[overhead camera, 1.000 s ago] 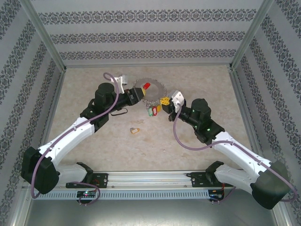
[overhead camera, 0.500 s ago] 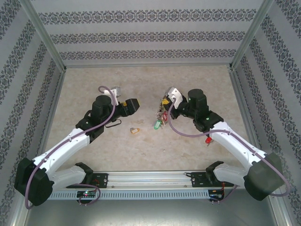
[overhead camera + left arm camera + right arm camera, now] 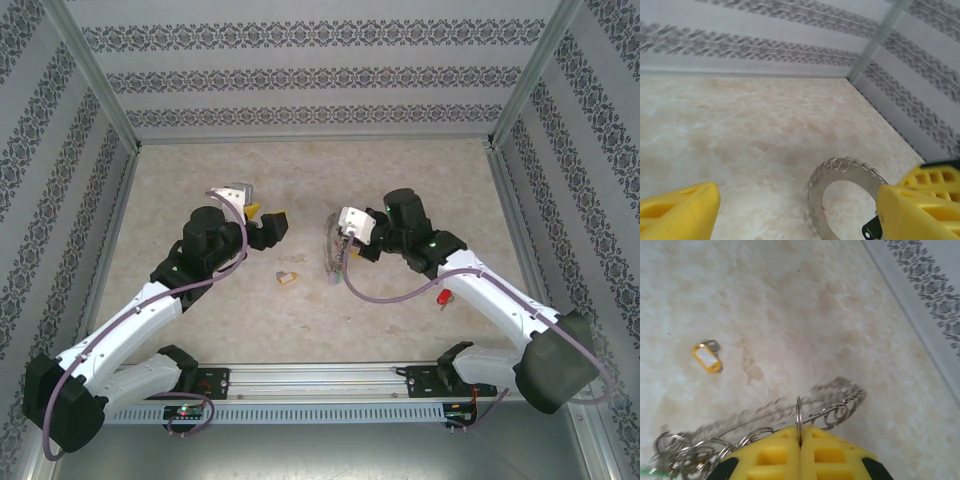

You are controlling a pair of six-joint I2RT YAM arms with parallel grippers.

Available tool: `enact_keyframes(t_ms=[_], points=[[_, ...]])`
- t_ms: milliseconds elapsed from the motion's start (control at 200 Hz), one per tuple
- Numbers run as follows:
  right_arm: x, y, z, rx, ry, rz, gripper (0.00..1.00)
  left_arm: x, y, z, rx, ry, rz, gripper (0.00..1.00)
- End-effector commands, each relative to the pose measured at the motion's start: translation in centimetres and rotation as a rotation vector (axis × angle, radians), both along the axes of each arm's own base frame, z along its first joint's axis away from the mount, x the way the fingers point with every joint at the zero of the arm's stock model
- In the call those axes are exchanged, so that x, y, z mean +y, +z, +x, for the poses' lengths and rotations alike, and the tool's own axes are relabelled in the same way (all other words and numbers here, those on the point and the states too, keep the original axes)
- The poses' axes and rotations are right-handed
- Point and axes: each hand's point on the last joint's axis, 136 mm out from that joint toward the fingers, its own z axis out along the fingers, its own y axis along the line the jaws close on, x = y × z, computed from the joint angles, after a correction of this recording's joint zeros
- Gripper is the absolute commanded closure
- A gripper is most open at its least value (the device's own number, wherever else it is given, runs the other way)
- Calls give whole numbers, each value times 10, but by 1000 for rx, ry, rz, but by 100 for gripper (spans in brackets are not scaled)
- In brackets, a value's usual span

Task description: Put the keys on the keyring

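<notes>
Now, our right fingers [image 3: 775, 455] pinch the keyring [image 3: 842, 164] by its thin rim, left fingers [image 3: 675, 212] spread empty; a swing could slip it loose, short of the key [image 3: 706, 357] nearby.

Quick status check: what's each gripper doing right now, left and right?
Left gripper: open, holding nothing.
Right gripper: closed, pinching the keyring.
</notes>
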Motion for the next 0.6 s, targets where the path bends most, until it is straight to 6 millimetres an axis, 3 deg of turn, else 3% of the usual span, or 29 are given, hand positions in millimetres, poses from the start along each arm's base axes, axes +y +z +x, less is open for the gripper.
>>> enact_keyframes(t_ms=[0, 90, 250, 430, 600], points=[[23, 37, -33, 127, 239, 248, 100, -40, 26, -22, -263, -323, 109, 22], [27, 37, -48, 231, 335, 308, 100, -61, 17, -35, -270, -501, 148, 29], [32, 30, -47, 405, 411, 404, 100, -82, 3, -52, -251, -713, 170, 39], [33, 22, -51, 330, 468, 390, 100, -83, -15, -62, -329, -770, 210, 47], [37, 13, -49, 284, 467, 348, 100, -90, -31, -72, -337, -829, 225, 48]])
